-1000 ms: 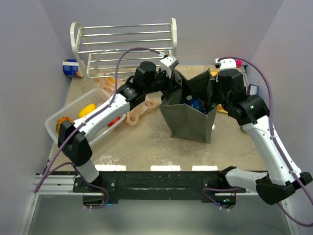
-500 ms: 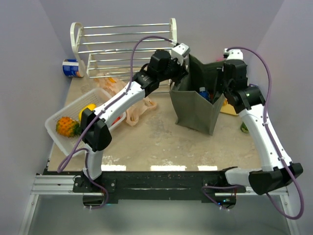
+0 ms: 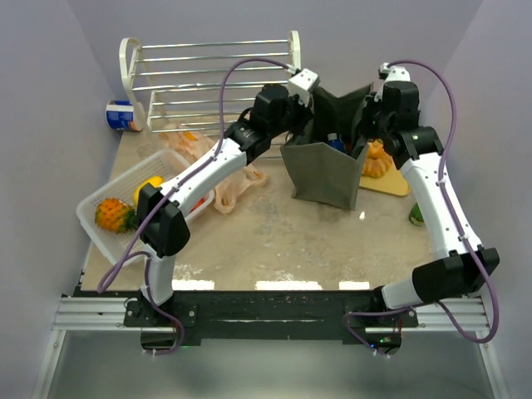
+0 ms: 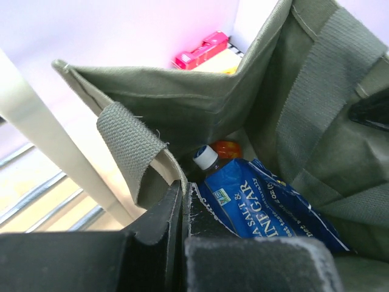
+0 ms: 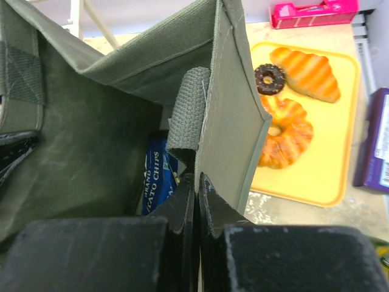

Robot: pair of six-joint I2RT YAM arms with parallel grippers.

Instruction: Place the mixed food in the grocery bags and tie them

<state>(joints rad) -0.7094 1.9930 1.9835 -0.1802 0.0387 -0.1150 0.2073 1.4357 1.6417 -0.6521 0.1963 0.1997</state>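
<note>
The olive-green tote [image 3: 324, 173], one of the grocery bags, stands at the back middle with its mouth pulled wide. My left gripper [image 3: 309, 123] is shut on its left rim by the handle strap [image 4: 130, 143]; the left wrist view has that gripper [image 4: 182, 190] closed on fabric. On the opposite rim beside another strap [image 5: 188, 109] my right gripper [image 5: 196, 177] is shut too, and from above it [image 3: 368, 120] sits at the tote's right edge. Inside lie a blue chips packet [image 4: 273, 204], a white-capped bottle [image 4: 206, 158] and an orange-capped one [image 4: 226, 148]. The peach plastic bag [image 3: 233, 187] lies crumpled left of the tote.
A white basket [image 3: 91, 199] at the left holds a pineapple [image 3: 112, 214] and a yellow fruit [image 3: 150, 187]. A yellow tray [image 5: 316, 143] of pastries lies right of the tote, with a pink box [image 5: 313, 13] and a purple box [image 5: 377, 143] nearby. A dish rack [image 3: 212, 75] and a can [image 3: 123, 115] stand at the back.
Both grippers, still shut on the tote's rims, have drawn it toward the back of the table. The right arm has swung back, uncovering the yellow pastry tray.
</note>
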